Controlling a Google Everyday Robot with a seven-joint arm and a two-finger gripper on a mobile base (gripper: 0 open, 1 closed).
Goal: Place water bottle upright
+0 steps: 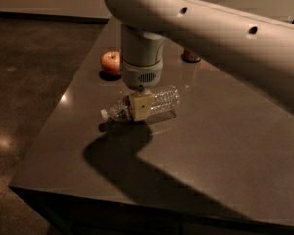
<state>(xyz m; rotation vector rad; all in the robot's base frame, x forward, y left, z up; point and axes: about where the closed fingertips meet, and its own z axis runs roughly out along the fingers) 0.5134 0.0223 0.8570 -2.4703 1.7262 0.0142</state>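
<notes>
**A:** Where's the water bottle [162, 100]?

**B:** On its side toward the left of the table [225, 151], with the white cap [104, 114] pointing left. It looks to be still on the top, though the dim light makes that hard to swear to. The gripper [143, 105] comes straight down and is closing across its middle. Only the near finger [140, 109] shows.

**A:** How will it handle?

**B:** Light, I'd say. It's thin ribbed plastic that gives under a squeeze and is a bit slick. The middle is a fair place to hold it, with a gentle grip. It needs a quarter turn so the base points down.

**A:** Anything in the way?

**B:** Nothing close. An apple [110, 61] sits behind it, well apart. A red thing [191, 56] stands farther back, half hidden by the arm [210, 28]. A tall, light bottle tips easily, so it should go down square and away from the table's left edge.
</notes>
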